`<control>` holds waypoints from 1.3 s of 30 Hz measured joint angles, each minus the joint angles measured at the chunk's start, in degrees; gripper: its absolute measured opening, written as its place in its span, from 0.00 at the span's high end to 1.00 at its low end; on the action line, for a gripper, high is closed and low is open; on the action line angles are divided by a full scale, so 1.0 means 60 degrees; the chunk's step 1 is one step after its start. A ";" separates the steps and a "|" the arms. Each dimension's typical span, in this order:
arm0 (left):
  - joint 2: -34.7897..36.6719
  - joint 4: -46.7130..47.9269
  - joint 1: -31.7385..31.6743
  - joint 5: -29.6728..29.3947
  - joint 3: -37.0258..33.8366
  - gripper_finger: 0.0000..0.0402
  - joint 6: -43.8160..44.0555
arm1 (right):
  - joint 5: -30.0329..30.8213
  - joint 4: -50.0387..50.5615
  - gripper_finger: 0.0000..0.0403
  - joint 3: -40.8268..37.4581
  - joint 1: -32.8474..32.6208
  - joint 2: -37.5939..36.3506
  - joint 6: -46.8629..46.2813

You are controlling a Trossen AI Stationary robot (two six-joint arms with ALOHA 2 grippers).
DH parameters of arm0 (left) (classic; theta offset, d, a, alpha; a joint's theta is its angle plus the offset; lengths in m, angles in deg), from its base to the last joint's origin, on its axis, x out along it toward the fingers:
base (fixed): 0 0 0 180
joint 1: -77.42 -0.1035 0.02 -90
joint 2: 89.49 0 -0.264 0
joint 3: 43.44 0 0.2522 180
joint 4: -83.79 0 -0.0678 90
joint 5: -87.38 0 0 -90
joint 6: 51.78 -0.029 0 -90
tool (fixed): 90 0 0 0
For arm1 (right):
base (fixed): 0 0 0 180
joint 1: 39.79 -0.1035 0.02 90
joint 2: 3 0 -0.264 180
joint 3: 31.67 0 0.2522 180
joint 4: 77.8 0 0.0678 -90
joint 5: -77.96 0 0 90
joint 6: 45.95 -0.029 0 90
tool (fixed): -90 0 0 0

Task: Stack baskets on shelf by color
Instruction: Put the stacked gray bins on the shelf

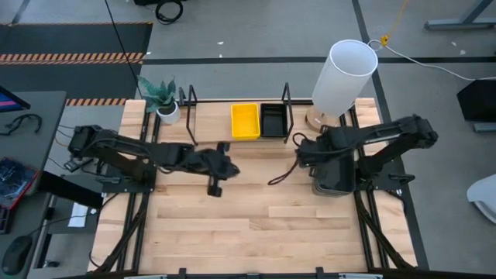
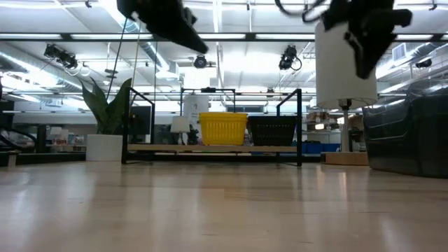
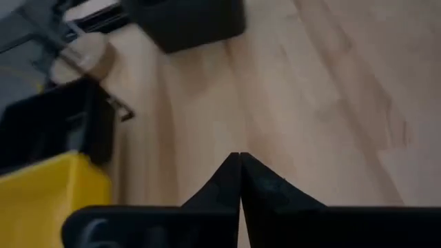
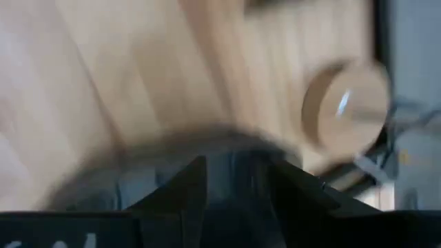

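Observation:
A yellow basket (image 1: 245, 122) (image 2: 223, 129) and a small black basket (image 1: 272, 121) (image 2: 272, 130) stand side by side on the shelf (image 1: 209, 130) at the table's far edge. A stack of dark grey baskets (image 1: 337, 184) (image 2: 409, 133) rests on the table at the right. My left gripper (image 1: 215, 188) (image 3: 239, 162) is shut and hangs high over the table's middle, holding nothing. My right gripper (image 1: 322, 159) (image 4: 236, 182) is open and raised above the grey stack (image 4: 158, 155). In the left wrist view the yellow basket (image 3: 41, 193), the black one (image 3: 48, 127) and the grey stack (image 3: 186, 24) show ahead.
A tall white lamp (image 1: 345, 74) on a round wooden foot (image 4: 344, 114) stands at the far right corner, close behind the grey stack. A potted plant (image 1: 163, 101) sits at the shelf's left end. The shelf's left third and the table's near half (image 1: 256, 225) are bare wood.

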 joint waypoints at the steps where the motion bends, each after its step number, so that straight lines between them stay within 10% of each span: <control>1: 0.0266 -0.0186 -0.0009 -0.0028 -0.0304 0.98 -0.0004 | -0.0329 0.0327 0.61 -0.0016 0.0138 0.0089 0.0080; 7: 0.2070 -0.1930 -0.0011 0.0019 -0.1861 0.97 -0.0182 | -0.1859 0.0860 0.61 -0.0847 0.0421 0.0054 0.0242; 23: 0.6531 -0.3346 -0.0074 -0.0129 -0.5177 0.96 0.0301 | -0.1849 -0.2037 0.65 -0.2734 0.0403 0.0665 0.0116; 39: 1.0441 -0.4046 -0.0030 -0.0127 -0.7016 0.97 0.1076 | -0.3748 -0.5881 0.75 -0.1602 0.0148 0.2549 0.1808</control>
